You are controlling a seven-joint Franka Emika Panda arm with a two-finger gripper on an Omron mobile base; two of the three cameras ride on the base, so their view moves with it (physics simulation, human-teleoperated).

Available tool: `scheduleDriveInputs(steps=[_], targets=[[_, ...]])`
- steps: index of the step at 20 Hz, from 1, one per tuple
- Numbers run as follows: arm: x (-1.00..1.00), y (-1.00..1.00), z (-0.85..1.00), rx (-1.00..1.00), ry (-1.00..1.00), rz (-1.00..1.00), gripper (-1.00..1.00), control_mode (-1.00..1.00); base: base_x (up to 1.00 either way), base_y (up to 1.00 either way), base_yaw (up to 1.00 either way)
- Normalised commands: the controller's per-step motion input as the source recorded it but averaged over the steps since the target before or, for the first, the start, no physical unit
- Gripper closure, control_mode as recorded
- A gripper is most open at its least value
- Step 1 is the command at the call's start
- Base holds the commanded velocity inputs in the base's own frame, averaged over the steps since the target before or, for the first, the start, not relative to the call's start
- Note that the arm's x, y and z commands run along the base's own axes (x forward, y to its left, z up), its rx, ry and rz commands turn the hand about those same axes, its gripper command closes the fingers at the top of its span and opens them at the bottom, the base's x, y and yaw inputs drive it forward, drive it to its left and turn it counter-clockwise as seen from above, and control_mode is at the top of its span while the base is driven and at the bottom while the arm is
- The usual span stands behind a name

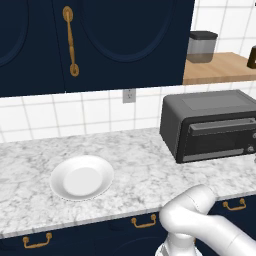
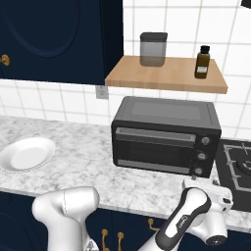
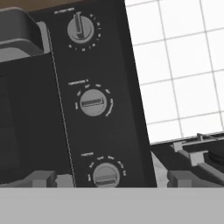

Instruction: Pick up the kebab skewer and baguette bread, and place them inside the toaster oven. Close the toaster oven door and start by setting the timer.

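Right now the gripper (image 3: 105, 179) has its jaws spread wide with nothing between them, hanging just in front of the toaster oven (image 2: 164, 136), level with the lowest of its three knobs (image 3: 106, 175). The toaster oven door (image 2: 153, 149) is shut, its bar handle (image 2: 155, 135) along the top, and through the dark glass I cannot tell what is inside. One white plate (image 1: 82, 177) lies bare on the marble counter (image 1: 135, 160) well to the left, while a wooden shelf (image 2: 166, 74) above carries one grey canister (image 2: 153, 49) and one brown bottle (image 2: 202, 62).
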Motion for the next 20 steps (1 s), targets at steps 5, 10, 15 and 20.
scheduleDriveInputs(steps=[5, 10, 15, 20], targets=[[0.00, 0.00, -0.16, 0.00, 0.00, 0.00, -1.00, -1.00, 0.00, 0.00, 0.00], [0.00, 0.00, -0.13, 0.00, 0.00, 0.00, -1.00, -1.00, 0.00, 0.00, 0.00], [0.01, 0.00, 0.08, 0.00, 0.00, 0.00, -1.00, -1.00, 0.00, 0.00, 0.00], [0.00, 0.00, 0.46, 0.03, 0.00, 0.00, -1.00, -1.00, 0.00, 0.00, 0.00]])
